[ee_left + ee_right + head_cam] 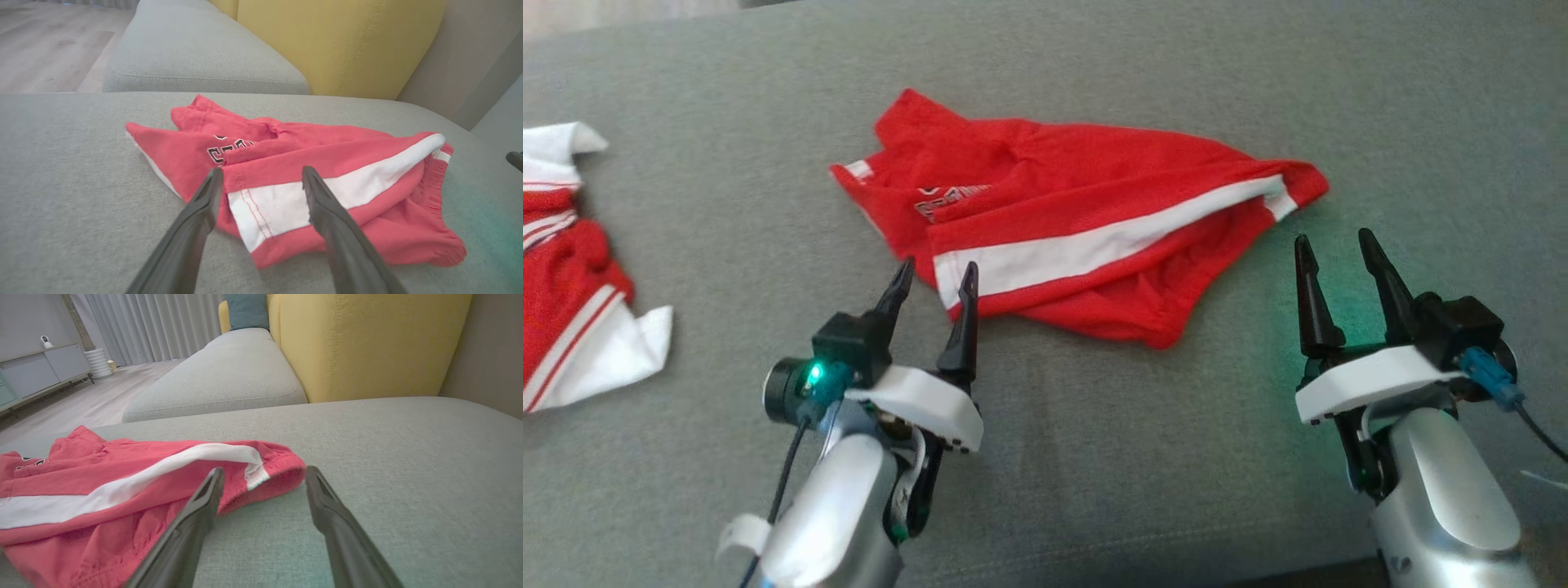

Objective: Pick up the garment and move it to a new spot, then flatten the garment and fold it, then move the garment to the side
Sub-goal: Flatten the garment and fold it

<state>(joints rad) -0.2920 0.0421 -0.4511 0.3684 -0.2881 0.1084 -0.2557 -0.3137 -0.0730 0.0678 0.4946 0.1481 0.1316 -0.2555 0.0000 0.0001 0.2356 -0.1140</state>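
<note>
The garment (568, 282), a red jersey with white sleeves and red-and-white striped trim, lies crumpled at the far left edge of the head view, partly cut off. My left gripper (938, 269) (262, 171) is open and empty, well to the right of the jersey. Its fingertips hover at the near left corner of a second red garment (1078, 220) (310, 163) with a broad white stripe and dark lettering. My right gripper (1333, 238) (264, 470) is open and empty too, just off that second garment's (102, 486) right end.
Everything rests on a grey sofa seat (1094, 457). A yellow backrest (367, 343) rises behind it and another grey cushion (229, 379) lies beyond. Wooden floor (102, 396) and a low cabinet (36, 371) stand further off.
</note>
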